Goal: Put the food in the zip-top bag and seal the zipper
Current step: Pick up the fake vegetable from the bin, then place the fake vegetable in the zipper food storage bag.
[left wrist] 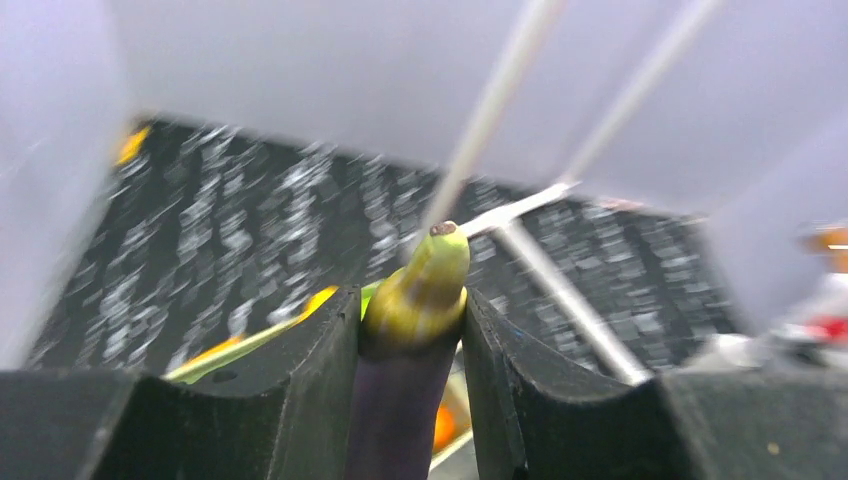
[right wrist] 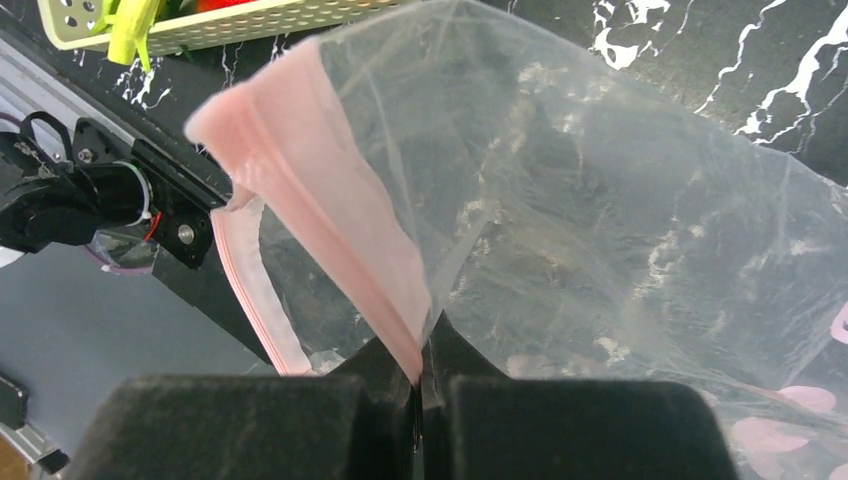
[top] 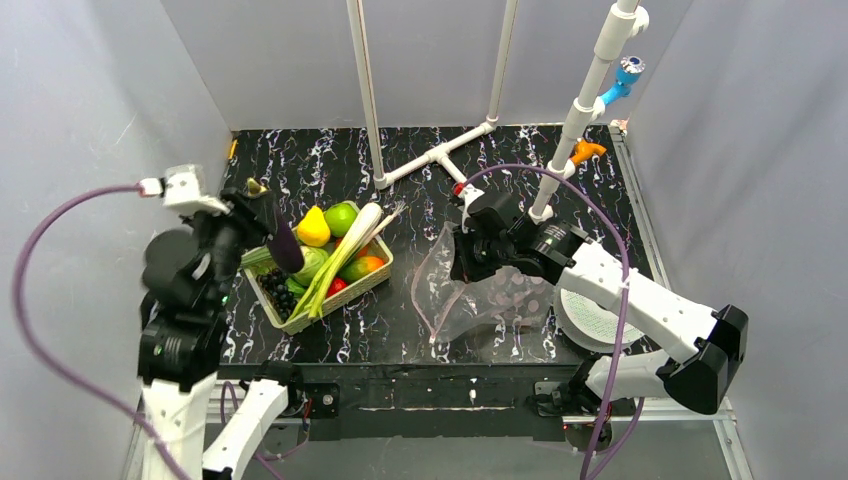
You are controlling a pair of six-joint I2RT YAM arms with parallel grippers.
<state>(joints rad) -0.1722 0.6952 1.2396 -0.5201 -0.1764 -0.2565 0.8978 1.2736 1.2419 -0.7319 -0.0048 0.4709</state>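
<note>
**Step in hand:** first piece of food on its way to the bag.

**Left gripper** (top: 265,220): jaws partly closed on a long dark purple eggplant with a yellow-green stem cap (left wrist: 402,400). The grip sits just below the cap. The eggplant is lifted above the rear left corner of the pale cream lattice basket (top: 345,297), and its body slants down over the basket.

**Right gripper** (right wrist: 420,372): jaws pinched tight on one lip of the clear, floppy plastic zip-top bag (right wrist: 600,200), right at the pinkish press-strip zipper (right wrist: 330,200). The held lip is raised and the other lip sags below it. The mouth therefore gapes toward the basket.

**Positions:** the bag lies to the right of the basket, apart from it, on the black white-veined tabletop (top: 560,160). The white-green leek (top: 345,255), yellow, green, orange and red pieces and dark grapes (top: 280,290) are in the basket.

**To do it well (judgement):**
- Carry the eggplant rightward from the basket with its free purple end leading.
- Bring it in low and along the bag's length, aimed between the two lips.
- Hold the raised lip high and steady; if it droops, the mouth flattens.
- Let go only once most of the body is inside.
- Risk: the sagging lower lip may fold under the tip and push the bag away from the basket.
</note>
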